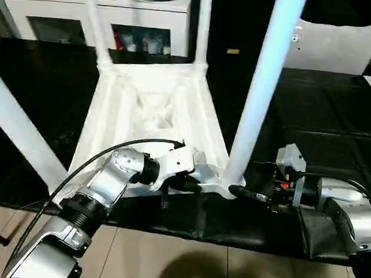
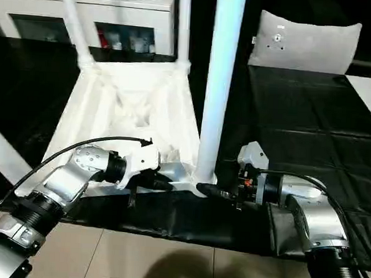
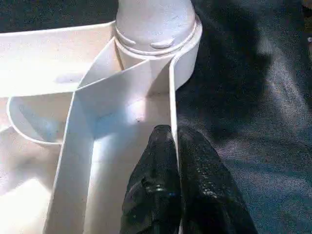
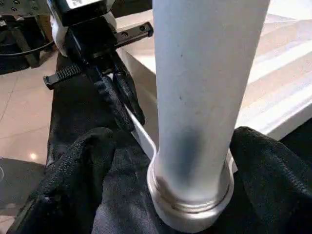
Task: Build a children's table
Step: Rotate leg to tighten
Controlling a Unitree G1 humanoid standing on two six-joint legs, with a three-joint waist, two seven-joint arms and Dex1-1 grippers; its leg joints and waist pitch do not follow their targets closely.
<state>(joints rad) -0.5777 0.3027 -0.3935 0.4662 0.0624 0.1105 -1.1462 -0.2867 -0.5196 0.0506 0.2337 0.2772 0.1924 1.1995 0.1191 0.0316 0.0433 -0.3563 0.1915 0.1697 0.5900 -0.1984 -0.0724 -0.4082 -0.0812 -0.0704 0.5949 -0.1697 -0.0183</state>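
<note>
Pinching the upturned table's rim point(image 3: 171, 112), left claw point(image 3: 176, 141) steadies it on the black surface point(image 1: 336, 122); right claw point(image 4: 161, 161) spread around the near leg point(image 4: 204, 83).

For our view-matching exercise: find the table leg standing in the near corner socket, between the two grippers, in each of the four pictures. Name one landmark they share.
Left eye view: near leg, right of centre, rising from the socket to the top edge.
Right eye view: centre, upright.
Left wrist view: its base at the top, seated in the socket.
Right wrist view: centre, large, between the right gripper's fingers.
Shared landmark: the corner socket.
</note>
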